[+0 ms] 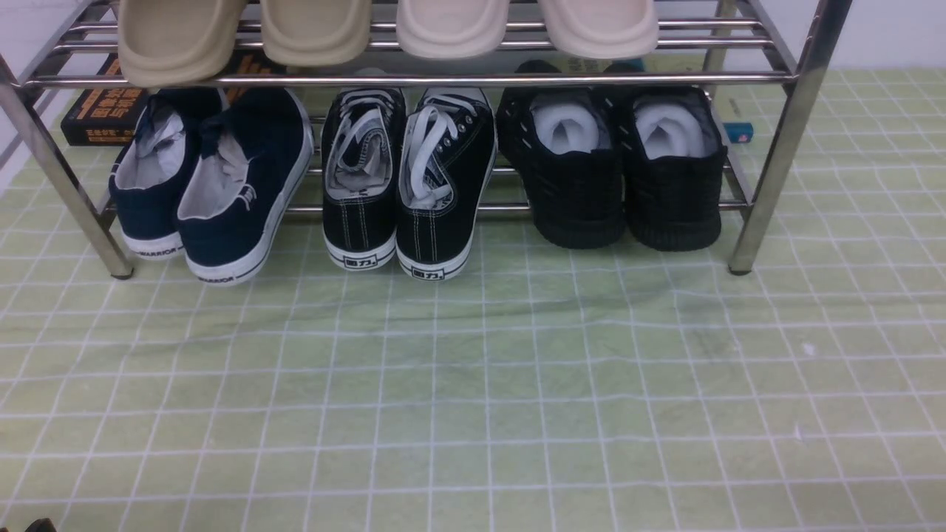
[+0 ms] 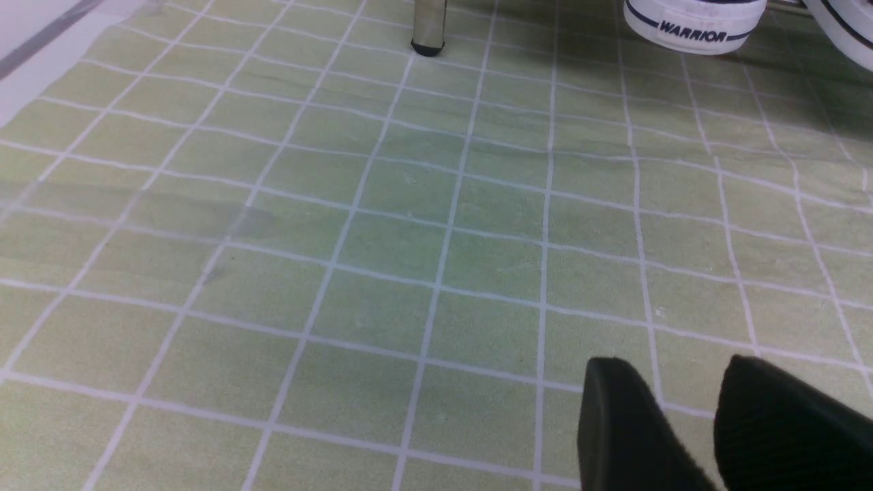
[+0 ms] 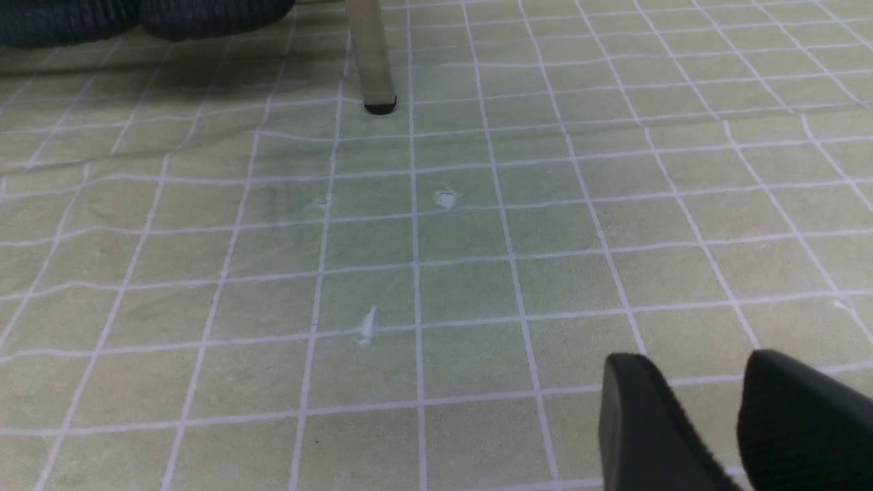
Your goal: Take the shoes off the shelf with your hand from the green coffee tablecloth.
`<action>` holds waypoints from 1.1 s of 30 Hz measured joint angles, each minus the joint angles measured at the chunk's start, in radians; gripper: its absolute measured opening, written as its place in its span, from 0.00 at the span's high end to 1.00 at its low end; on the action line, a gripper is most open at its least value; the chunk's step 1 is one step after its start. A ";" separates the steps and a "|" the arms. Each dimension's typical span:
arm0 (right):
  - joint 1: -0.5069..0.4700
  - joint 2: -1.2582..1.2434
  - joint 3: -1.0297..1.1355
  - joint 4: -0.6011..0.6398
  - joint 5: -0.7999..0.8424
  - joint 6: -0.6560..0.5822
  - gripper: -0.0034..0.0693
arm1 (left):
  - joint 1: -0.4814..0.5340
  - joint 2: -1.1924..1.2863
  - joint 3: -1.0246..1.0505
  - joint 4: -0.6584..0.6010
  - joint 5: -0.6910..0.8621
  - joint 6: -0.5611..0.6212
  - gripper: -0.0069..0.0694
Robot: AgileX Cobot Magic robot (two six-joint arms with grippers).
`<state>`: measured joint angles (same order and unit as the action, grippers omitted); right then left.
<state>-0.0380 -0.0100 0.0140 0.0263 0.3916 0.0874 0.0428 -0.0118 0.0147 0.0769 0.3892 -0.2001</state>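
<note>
step: pre-reach, shoes [image 1: 610, 196] untouched | place: lower tier, right end of shelf [image 1: 768, 185], heels outward | left end effector [image 2: 716, 423]: parted, empty | right end effector [image 3: 733, 416]: parted, empty, facing shelf's right leg | next: probably right reaches for heels over green coffee tablecloth [image 1: 473, 384]

Mock home entryway: steel shoe rack [image 1: 776, 162] on green gridded tablecloth [image 1: 473, 384].

Shelf [image 1: 776, 170]: standing at the far end of the tablecloth [image 1: 473, 384].
Top tier: slippers [image 1: 451, 26] in a row.
Bottom tier, right: shoes [image 1: 584, 199], side by side.
Bottom tier, middle: laced pair [image 1: 443, 207].
Bottom tier, left: third pair [image 1: 222, 199], book [image 1: 96, 118] just behind.
</note>
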 joint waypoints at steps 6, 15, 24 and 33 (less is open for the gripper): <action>0.000 0.000 0.000 0.000 0.000 0.000 0.62 | 0.000 0.000 0.000 0.000 0.000 0.000 0.60; 0.000 0.000 0.000 0.083 -0.003 0.050 0.62 | 0.000 0.000 0.000 0.000 0.000 0.000 0.60; 0.000 0.000 0.009 0.597 -0.022 0.296 0.62 | 0.000 0.000 0.000 0.000 0.000 0.000 0.60; 0.000 0.017 -0.133 0.657 -0.027 0.139 0.73 | 0.000 0.000 0.000 0.000 0.000 0.000 0.60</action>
<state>-0.0380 0.0067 -0.1194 0.6830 0.3642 0.2262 0.0428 -0.0118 0.0147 0.0769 0.3892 -0.2001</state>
